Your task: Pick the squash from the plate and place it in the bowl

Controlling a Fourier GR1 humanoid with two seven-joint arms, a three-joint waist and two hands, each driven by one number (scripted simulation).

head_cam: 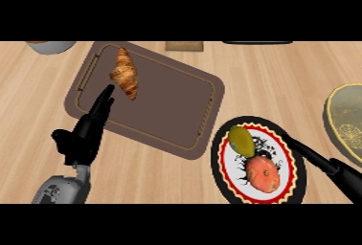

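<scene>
Far left: left hand, fingers straight and holding nothing, pointing up over the near edge of a brown tray. Just beyond its fingertips, a croissant. No visible part in the job, by the look of it.

Right of that hand, past the tray: the red-rimmed plate, with the yellow-green squash lying on it, close against a round orange fruit on the side nearer the robot. Not yet lifted, then: pick unmade, placing all to come.

Further right: right hand, fingers stretched straight with nothing in them, reaching in over the plate's right rim, tips near the squash but apart from it. Up and to the right of that hand, the bowl, cut by the frame's edge, with no squash in the part that shows.

Underneath all: pale wood-grain counter. On the far side from both hands, part of a pale dish and a small brown block. Nothing of the room beyond.
</scene>
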